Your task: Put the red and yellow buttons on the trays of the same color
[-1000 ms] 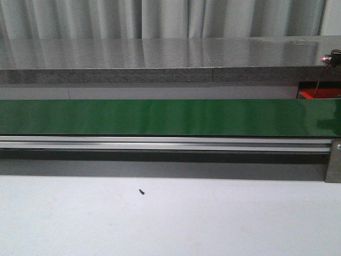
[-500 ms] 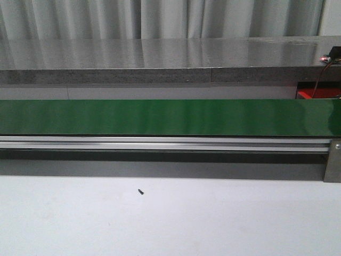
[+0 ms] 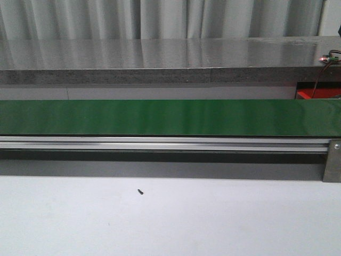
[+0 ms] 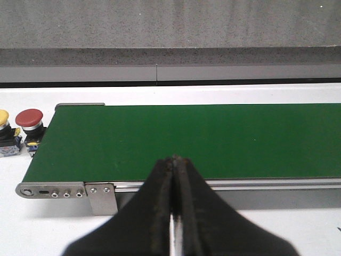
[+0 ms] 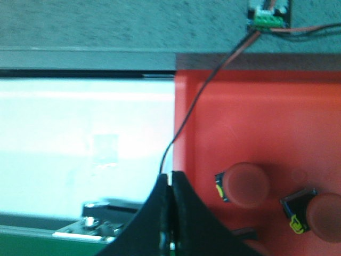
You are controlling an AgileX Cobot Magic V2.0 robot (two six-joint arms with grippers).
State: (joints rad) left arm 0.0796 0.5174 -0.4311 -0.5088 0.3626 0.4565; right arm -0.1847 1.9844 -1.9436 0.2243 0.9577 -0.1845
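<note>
In the left wrist view a red button (image 4: 29, 118) and a yellow button (image 4: 3, 118) stand side by side on the white table just past the end of the green belt (image 4: 213, 138). My left gripper (image 4: 174, 159) is shut and empty over the belt's near edge, well away from them. In the right wrist view the red tray (image 5: 256, 117) holds three red buttons (image 5: 246, 184) (image 5: 319, 210). My right gripper (image 5: 171, 175) is shut and empty at that tray's edge. A corner of the red tray (image 3: 311, 94) shows behind the belt in the front view. No yellow tray is in view.
A thin dark wire (image 5: 197, 101) runs from a small circuit board (image 5: 269, 13) on the grey counter down past my right fingertips. The belt's aluminium rail (image 3: 160, 143) spans the front view. A small black screw (image 3: 140, 192) lies on the white table.
The wired board at the far right edge of the counter has not moved. The belt stays bare, and neither arm shows in the front view.
</note>
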